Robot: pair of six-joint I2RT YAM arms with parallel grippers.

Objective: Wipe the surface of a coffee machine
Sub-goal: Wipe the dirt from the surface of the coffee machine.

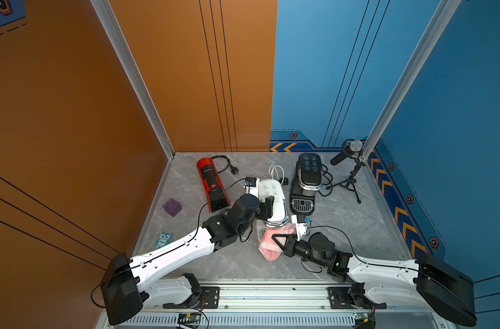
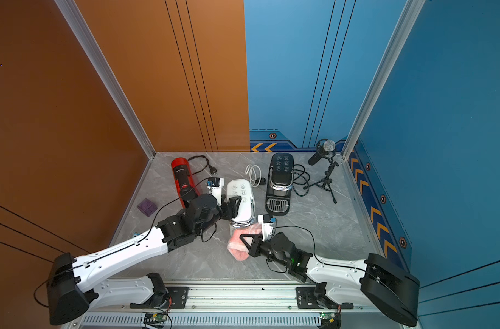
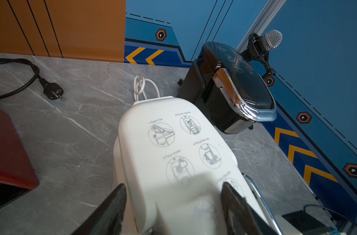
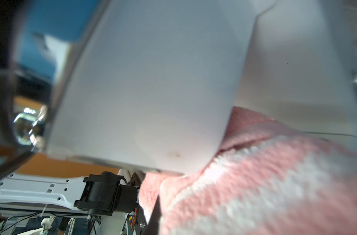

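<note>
Jaws of my left gripper [image 3: 173, 184] stand wide apart over the lid of the white machine [image 1: 273, 199]. In the left wrist view one finger [image 3: 112, 207] sits beside the machine's flank and the other finger [image 3: 238, 205] lies across the printed lid. Whether either presses on it I cannot tell. My right gripper [image 1: 275, 237] is closed on the cloth [image 1: 267, 249], pink with white stripes, which drapes around its tips. The right wrist view, blurred, shows the cloth bunched against the machine's white shell, under the overhanging head.

The white machine stands at the middle of the table [image 1: 357, 228], with the black machine [image 1: 307, 176] at its 2 o'clock and the red machine [image 1: 211, 182] at its 10 o'clock. The cloth is at its 6 o'clock, touching its front.

My left arm [image 1: 172, 253] reaches from the table's 7 o'clock corner toward 2 o'clock, wrist raised and bent so the gripper meets the machine from its 8 o'clock side. My right arm [image 1: 380, 270] extends from the 4 o'clock corner, forearm low over the table, gripper pointing to 9 o'clock.
</note>
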